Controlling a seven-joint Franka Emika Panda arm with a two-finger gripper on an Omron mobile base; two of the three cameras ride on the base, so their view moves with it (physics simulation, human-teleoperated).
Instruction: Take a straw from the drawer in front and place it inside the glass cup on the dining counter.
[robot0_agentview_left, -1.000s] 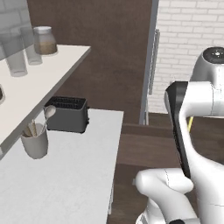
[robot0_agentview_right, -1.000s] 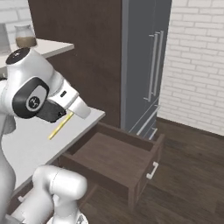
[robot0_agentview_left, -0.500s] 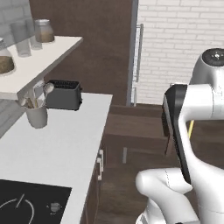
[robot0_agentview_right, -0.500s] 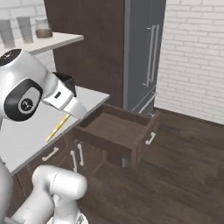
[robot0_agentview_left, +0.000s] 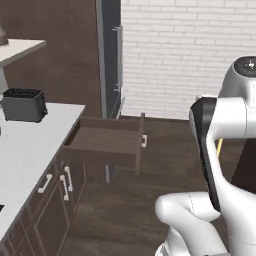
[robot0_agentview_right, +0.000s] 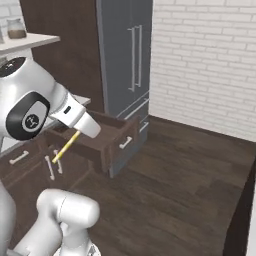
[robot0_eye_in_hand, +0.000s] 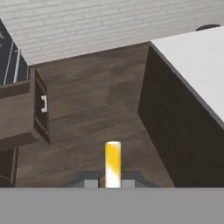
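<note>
Hand view: one straw (robot0_eye_in_hand: 113, 162) pinched tight in the gripper (robot0_eye_in_hand: 109, 180), hanging over dark floor. One drawer (robot0_eye_in_hand: 19, 114) pulled out on the left, one white dining counter (robot0_eye_in_hand: 196, 65) on the right. Also one toaster (robot0_agentview_left: 22, 104) on the worktop.

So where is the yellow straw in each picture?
Left base view: straw, a yellow sliver at the right, peeking past the arm.
Right base view: left of middle, slanting down from the shut gripper.
Hand view: bottom middle, sticking up.
Shared landmark: the open drawer.
</note>
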